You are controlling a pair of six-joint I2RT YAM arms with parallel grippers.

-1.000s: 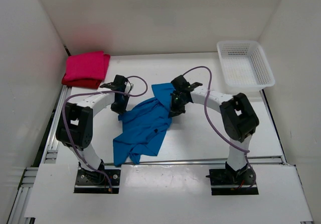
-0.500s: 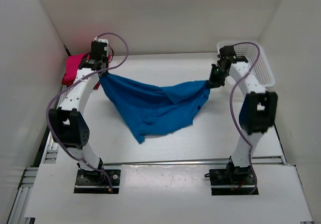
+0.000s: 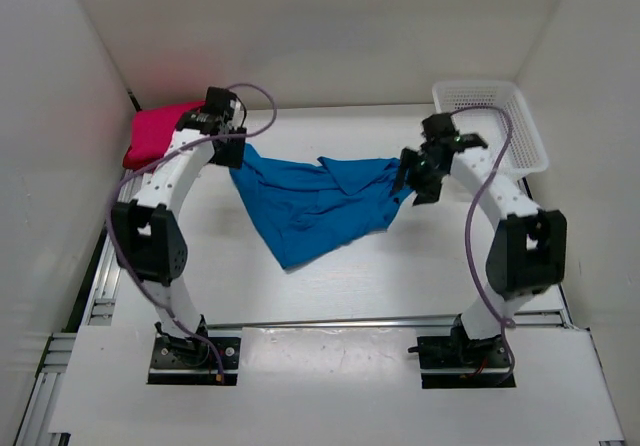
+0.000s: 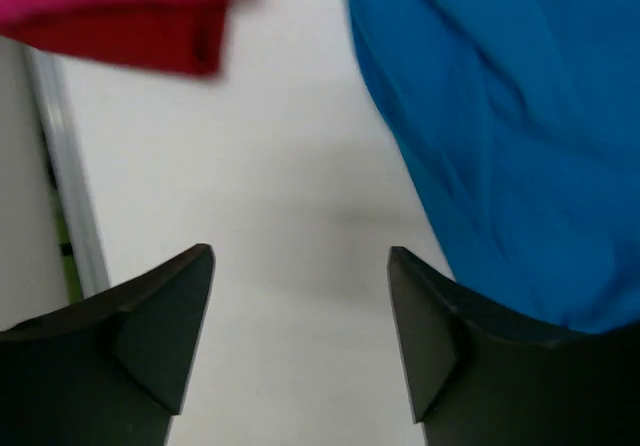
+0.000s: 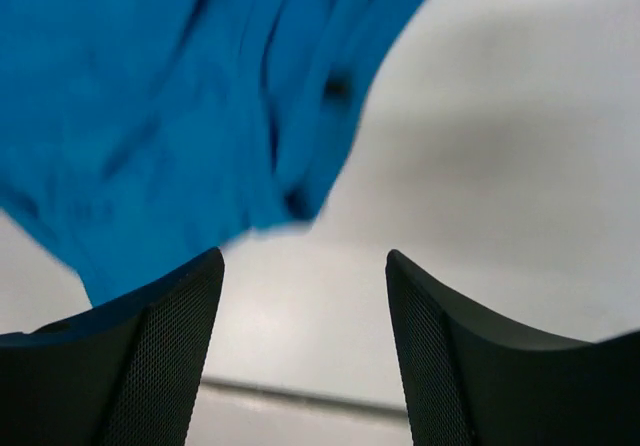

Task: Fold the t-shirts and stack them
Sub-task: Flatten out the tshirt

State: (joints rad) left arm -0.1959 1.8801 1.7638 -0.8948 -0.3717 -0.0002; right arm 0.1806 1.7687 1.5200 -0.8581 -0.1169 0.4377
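The bright blue t-shirt (image 3: pixel 318 201) lies loosely spread and wrinkled on the middle of the table. My left gripper (image 3: pixel 238 154) is at its left corner, open, with only bare table between its fingers (image 4: pixel 300 266); the blue cloth (image 4: pixel 500 116) lies just to its right. My right gripper (image 3: pixel 408 180) is at the shirt's right corner, also open and empty (image 5: pixel 305 266), with the blue cloth (image 5: pixel 180 96) ahead and to its left. The folded magenta-pink t-shirt (image 3: pixel 160 131) lies on the dark red one (image 4: pixel 130 46) at the back left.
A white mesh basket (image 3: pixel 490 126) stands at the back right corner, just behind the right arm. White walls enclose the table on three sides. A metal rail (image 3: pixel 100 266) runs along the left edge.
Both grippers have opened and let go of the blue t-shirt, which they held stretched between them. The shirt has dropped onto the table. Both arms have drawn slightly inward.
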